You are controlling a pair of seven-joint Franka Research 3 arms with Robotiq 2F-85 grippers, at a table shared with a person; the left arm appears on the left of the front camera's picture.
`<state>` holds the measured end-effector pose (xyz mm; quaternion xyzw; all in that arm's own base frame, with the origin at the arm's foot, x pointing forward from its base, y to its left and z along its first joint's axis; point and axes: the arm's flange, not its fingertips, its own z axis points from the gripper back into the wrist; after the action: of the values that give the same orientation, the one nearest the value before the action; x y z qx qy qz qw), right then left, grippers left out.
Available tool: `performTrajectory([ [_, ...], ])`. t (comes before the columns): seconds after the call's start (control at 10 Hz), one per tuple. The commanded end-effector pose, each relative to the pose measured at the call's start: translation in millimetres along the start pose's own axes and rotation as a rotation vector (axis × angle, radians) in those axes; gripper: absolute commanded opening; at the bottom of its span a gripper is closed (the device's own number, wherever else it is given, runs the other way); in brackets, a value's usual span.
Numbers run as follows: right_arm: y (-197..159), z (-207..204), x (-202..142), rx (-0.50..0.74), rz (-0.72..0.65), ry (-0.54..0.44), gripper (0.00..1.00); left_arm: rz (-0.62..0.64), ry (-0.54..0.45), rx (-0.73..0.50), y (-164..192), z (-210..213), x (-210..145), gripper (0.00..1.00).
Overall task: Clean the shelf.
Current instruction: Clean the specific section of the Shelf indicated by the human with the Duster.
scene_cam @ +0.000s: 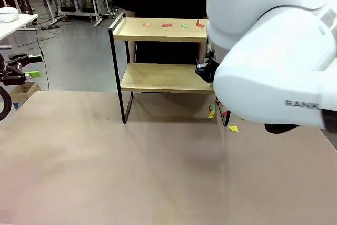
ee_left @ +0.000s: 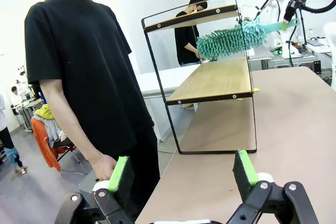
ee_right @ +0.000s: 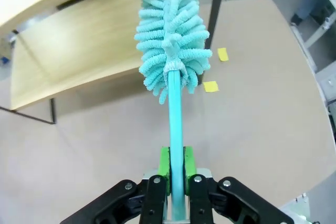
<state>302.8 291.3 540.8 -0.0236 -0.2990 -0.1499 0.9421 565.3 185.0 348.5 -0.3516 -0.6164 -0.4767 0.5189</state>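
Shelf: one small two-tier rack (scene_cam: 158,77) (ee_left: 215,80) (ee_right: 73,51) with two light wooden boards in a thin black metal frame.
Place: it stands on the brown table (scene_cam: 131,167), toward the far side and about at the middle from left to right.
Long axis: the boards run left to right, along the table's far edge; the shelf stands upright.
Duster: one teal duster (ee_right: 173,51) (ee_left: 231,39) with a fluffy head and a straight plastic handle.
Duster axis: the handle runs from the right tool toward the shelf. The head comes in at the shelf's right end, above the lower board and below the top one. Whether it touches the wood cannot be told.
Right tool: (ee_right: 176,163) clamped on the duster handle, green pads tight on both sides.
Left tool: (ee_left: 181,169) (scene_cam: 32,65) fingers wide apart with nothing between them, off the table's far left edge.
Scraps on top board: four small paper pieces (scene_cam: 167,25), one orange, two red, one green.
Scraps on table: two yellow paper pieces (ee_right: 210,86) (scene_cam: 233,128) near the shelf's right near leg, with a green and a red bit beside them.
Person: one in a black shirt (ee_left: 79,66) at the far side, behind the shelf.
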Motion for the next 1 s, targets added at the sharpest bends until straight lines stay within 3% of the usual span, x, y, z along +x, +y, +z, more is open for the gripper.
performTrajectory([
  [0.0, -18, 9, -4, 0.114, 0.029, 0.006, 0.13, -0.004, -0.001, 0.001, -2, -1, 4, 1.00],
  [0.5, -55, 25, -6, 0.443, 0.246, 0.165, 0.13, -0.004, -0.001, 0.001, -2, -1, 4, 1.00],
  [0.9, -93, 35, -11, 0.621, 0.449, 0.271, 0.13, -0.004, -0.001, 0.001, -2, -1, 4, 1.00],
])
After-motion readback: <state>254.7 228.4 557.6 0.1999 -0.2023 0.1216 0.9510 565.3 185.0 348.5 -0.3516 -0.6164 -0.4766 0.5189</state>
